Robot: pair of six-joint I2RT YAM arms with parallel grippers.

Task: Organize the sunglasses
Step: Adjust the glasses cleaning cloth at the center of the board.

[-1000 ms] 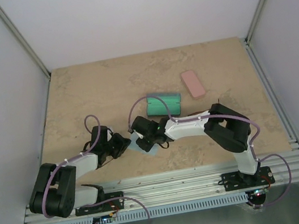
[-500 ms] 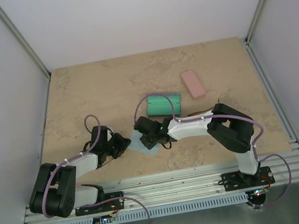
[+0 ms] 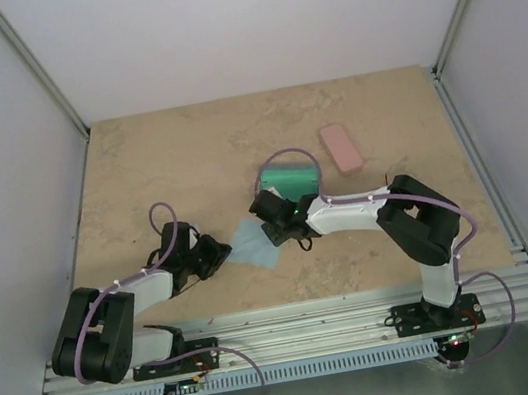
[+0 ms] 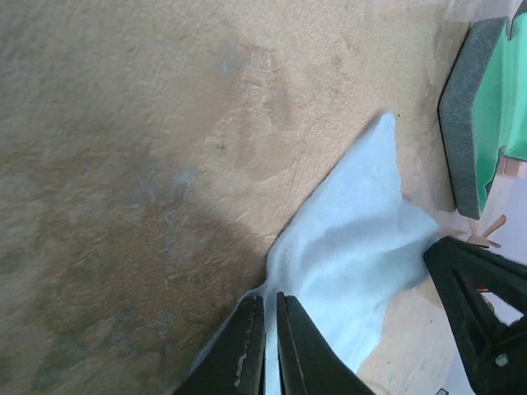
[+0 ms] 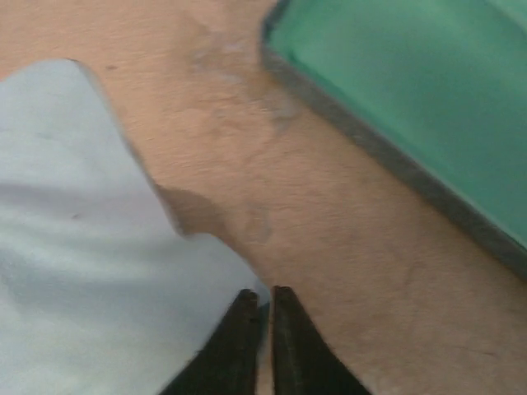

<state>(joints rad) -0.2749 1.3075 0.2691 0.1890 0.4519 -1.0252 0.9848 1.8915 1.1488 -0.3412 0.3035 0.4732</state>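
Neither pair of sunglasses shows clearly in any view. A thin amber-pink piece [image 4: 492,229] sticks out by the green case; I cannot tell what it is. My left gripper [image 3: 221,253] [image 4: 270,298] is shut on the near-left edge of the light blue cloth [image 3: 252,245] [image 4: 362,271]. My right gripper [image 3: 271,227] [image 5: 262,293] is shut on the cloth's [image 5: 82,247] opposite corner. The cloth lies spread on the table between the two grippers.
An open green case [image 3: 294,180] [image 4: 494,99] [image 5: 412,82] lies just beyond the right gripper, with its purple cable looping over it. A pink oblong case [image 3: 342,147] lies farther back right. Metal rails edge the table [image 3: 165,153].
My right gripper has moved back and to the right toward the green case, pulling the cloth out flatter. The left arm has stayed put.
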